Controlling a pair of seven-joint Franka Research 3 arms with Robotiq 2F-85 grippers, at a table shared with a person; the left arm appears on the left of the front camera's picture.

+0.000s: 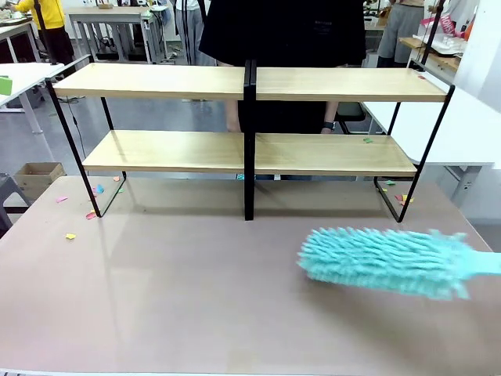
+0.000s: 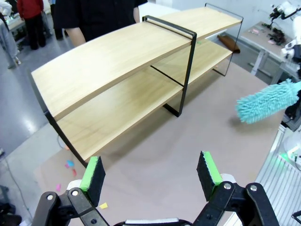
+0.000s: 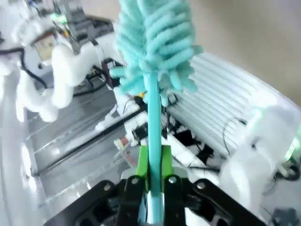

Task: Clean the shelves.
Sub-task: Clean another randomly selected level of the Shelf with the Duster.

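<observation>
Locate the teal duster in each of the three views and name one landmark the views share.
Front view: the duster lies low at right, over the table in front of the shelves.
Left wrist view: at the right edge, right of the shelves.
Right wrist view: upper middle, its handle clamped in the right gripper.
Shared landmark: the shelves' central black post, in the front and left wrist views.
</observation>
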